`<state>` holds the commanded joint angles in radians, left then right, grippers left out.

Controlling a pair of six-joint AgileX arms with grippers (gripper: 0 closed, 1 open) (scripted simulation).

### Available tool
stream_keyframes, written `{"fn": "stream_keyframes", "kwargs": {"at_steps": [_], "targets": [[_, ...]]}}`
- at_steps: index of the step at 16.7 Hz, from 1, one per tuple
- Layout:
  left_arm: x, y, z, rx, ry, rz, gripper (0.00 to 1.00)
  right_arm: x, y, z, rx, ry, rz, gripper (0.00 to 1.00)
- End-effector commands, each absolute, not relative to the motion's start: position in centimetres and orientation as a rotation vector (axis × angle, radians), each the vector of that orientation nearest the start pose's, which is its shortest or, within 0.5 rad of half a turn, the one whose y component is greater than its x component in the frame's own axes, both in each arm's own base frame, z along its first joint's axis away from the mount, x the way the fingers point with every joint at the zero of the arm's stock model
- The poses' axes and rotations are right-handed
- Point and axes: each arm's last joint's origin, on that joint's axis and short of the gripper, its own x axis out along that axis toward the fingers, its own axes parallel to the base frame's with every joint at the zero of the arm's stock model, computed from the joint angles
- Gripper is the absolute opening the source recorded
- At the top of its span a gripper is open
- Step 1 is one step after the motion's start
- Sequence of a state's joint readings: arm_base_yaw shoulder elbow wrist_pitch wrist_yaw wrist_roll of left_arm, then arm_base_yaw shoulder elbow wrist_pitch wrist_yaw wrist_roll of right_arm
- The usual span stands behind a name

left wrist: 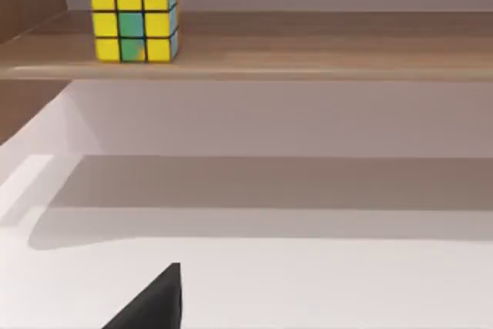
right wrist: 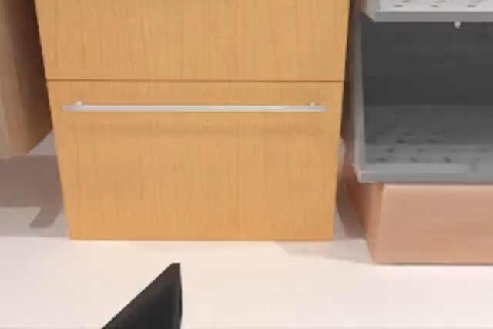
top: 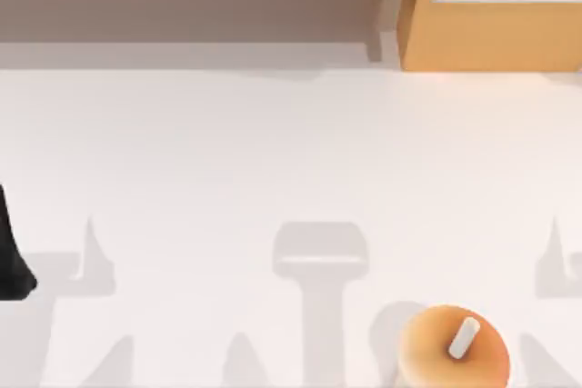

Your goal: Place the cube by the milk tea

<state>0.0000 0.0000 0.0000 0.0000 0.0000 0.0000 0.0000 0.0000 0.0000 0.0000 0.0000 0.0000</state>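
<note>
While the cube (left wrist: pixel 134 20) sat on a wooden shelf (left wrist: pixel 308 45), the milk tea (top: pixel 454 349) stood on the white tabletop (top: pixel 273 152).

The cube was a small three-by-three puzzle, its facing side mostly yellow tiles with green and blue ones down the middle column and a touch of orange low down; it rested upright near the shelf's end wall. The milk tea looked like an orange-tan disc from above, with a short white straw (top: pixel 463 338) poking out, near the tabletop's front edge on the right. The left arm (top: pixel 13 256) was a dark shape at the far left edge. Whether either hand was clenched or released could not be told. A tan drawer unit (right wrist: pixel 192 98) with a metal handle (right wrist: pixel 192 107) stood at the back right.
</note>
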Motion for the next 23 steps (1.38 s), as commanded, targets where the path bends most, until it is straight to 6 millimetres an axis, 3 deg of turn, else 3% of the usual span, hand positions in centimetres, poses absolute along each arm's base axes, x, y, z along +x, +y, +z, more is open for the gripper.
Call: {"fn": "stream_keyframes", "kwargs": {"at_steps": [4, 9, 11, 14, 16, 19, 23], "targets": [[10.6, -0.1, 17.0, 0.000, -0.024, -0.002, 1.00, 10.6, -0.1, 16.0, 0.000, 0.000, 0.000, 1.00], [12.0, 0.5, 22.7, 0.007, -0.135, -0.011, 1.00, 10.6, -0.1, 16.0, 0.000, 0.000, 0.000, 1.00], [13.9, 1.0, 24.9, 0.011, -0.146, -0.012, 1.00, 10.6, -0.1, 16.0, 0.000, 0.000, 0.000, 1.00], [18.9, 2.2, 26.3, 0.007, -0.092, -0.013, 1.00, 10.6, -0.1, 16.0, 0.000, 0.000, 0.000, 1.00], [23.2, 3.3, 25.4, -0.004, -0.018, -0.013, 1.00, 10.6, -0.1, 16.0, 0.000, 0.000, 0.000, 1.00], [29.2, 5.5, 21.8, -0.026, 0.090, -0.014, 1.00, 10.6, -0.1, 16.0, 0.000, 0.000, 0.000, 1.00], [34.9, 8.5, 17.1, -0.035, 0.120, -0.016, 1.00, 10.6, -0.1, 16.0, 0.000, 0.000, 0.000, 1.00]]}}
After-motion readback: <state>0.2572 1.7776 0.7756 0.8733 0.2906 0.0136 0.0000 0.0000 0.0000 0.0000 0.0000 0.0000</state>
